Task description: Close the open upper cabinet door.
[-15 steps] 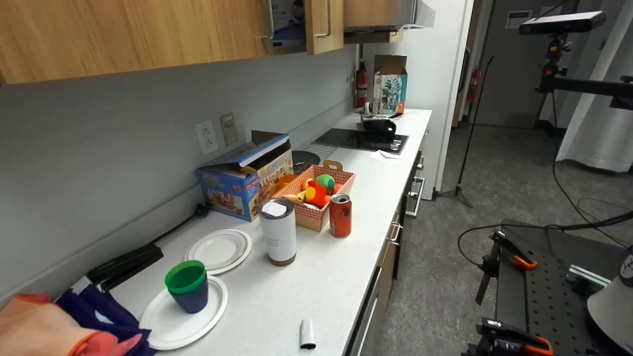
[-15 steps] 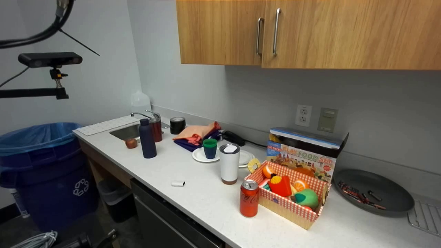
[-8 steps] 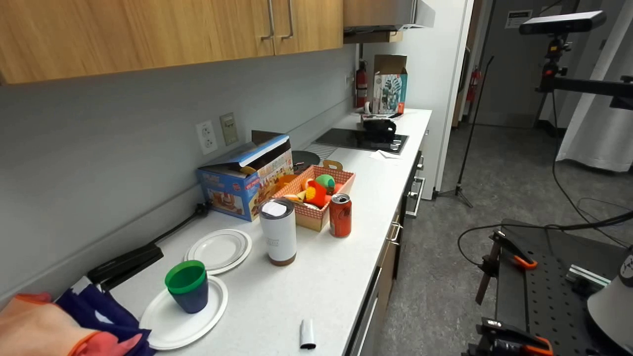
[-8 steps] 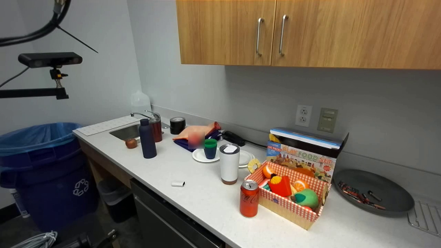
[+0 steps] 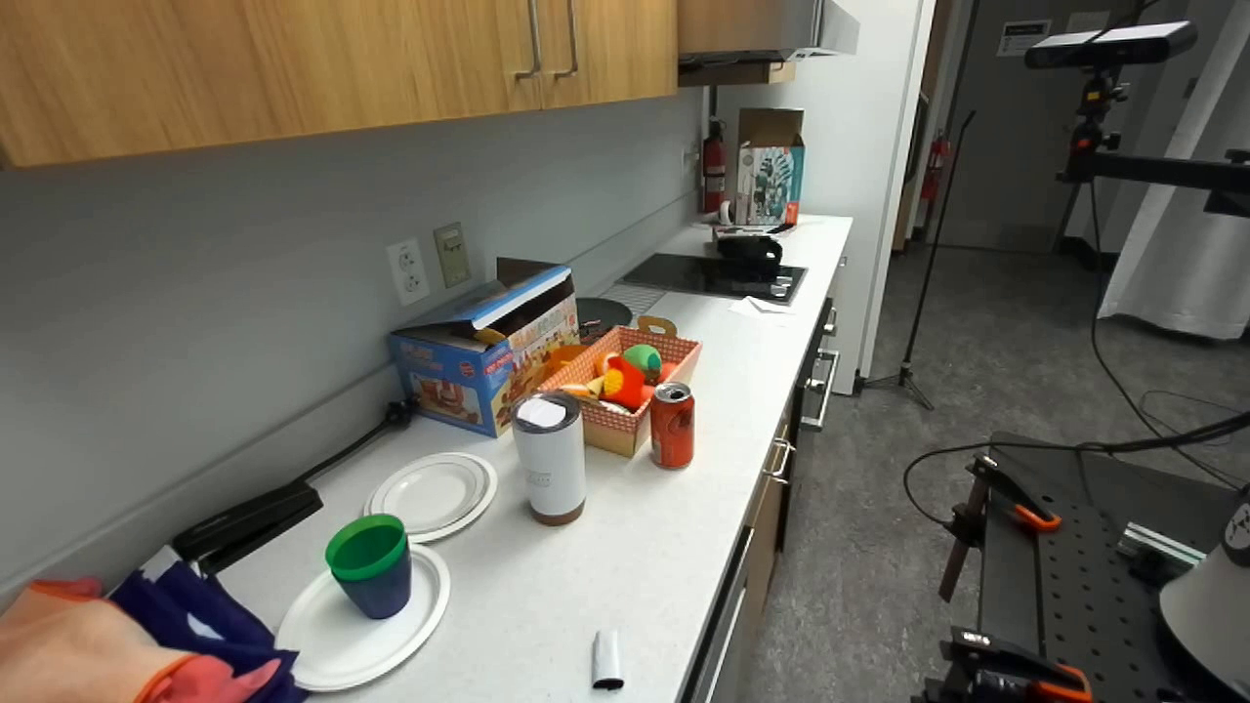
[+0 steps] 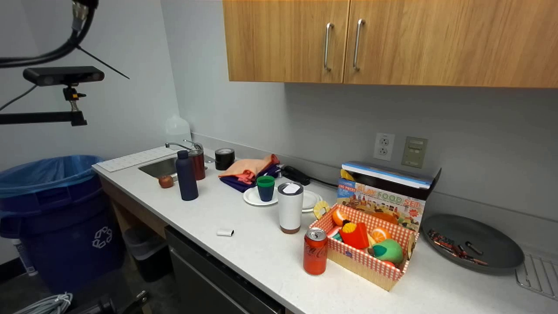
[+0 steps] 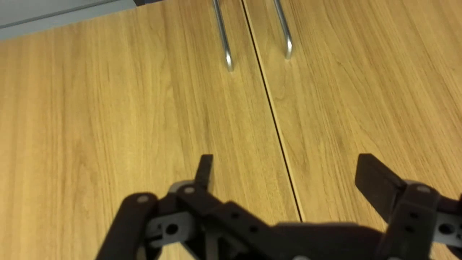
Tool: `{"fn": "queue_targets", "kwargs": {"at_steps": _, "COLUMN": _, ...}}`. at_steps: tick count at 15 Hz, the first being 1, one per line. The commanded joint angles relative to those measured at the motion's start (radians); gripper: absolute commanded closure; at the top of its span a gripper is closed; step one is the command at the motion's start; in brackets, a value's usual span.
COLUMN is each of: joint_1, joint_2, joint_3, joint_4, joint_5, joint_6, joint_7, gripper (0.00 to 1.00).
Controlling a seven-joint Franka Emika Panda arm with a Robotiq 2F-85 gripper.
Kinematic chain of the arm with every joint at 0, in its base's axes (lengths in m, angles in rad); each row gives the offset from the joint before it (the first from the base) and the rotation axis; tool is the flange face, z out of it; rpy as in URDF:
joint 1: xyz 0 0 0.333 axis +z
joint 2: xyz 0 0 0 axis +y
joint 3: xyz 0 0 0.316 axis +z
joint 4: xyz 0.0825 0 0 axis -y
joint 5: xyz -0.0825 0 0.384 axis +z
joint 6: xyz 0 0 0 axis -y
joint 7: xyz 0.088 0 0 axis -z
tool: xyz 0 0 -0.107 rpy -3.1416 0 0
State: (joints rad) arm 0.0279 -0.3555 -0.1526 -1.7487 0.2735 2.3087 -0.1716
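Note:
The upper cabinet door [image 5: 620, 49] is a honey-brown wood panel with a slim silver bar handle [image 5: 571, 37]. It lies flush beside the matching wider-looking door [image 5: 293, 63]. An exterior view also shows the upper cabinet door [image 6: 449, 43] level with its neighbour [image 6: 279, 43]. The wrist view appears upside down; there the upper cabinet door [image 7: 119, 108] is on the left of a thin dark seam, the neighbour [image 7: 361, 90] on the right. My gripper [image 7: 285, 160] is open and empty, fingers on either side of the seam, in front of the doors. The exterior views do not show it.
On the counter [image 5: 625, 576] below stand a white tumbler [image 5: 550, 459], a red can [image 5: 673, 427], a basket of toy food [image 5: 615, 444] and a blue box [image 5: 444, 381]. A range hood [image 5: 742, 29] adjoins the cabinet. Camera arms [image 5: 1172, 171] stick out nearby.
A second ago the upper cabinet door stood ajar with a box visible inside. By half a second ago it had swung shut, and it stays so. The arm's cables shift slightly downward at upper left.

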Motion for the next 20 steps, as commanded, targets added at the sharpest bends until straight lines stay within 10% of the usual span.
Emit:
{"fn": "queue_targets", "kwargs": {"at_steps": 1, "joint_1": -0.035, "joint_2": -0.118, "joint_3": 0.021, "joint_4": -0.115, "joint_5": -0.060, "joint_6": -0.064, "joint_7": 0.029, "gripper": 0.00}}
{"fn": "queue_targets", "kwargs": {"at_steps": 20, "joint_1": -0.054, "joint_2": -0.409, "joint_3": 0.018, "joint_4": -0.434, "joint_5": -0.086, "joint_6": -0.198, "joint_7": 0.082, "gripper": 0.00}}
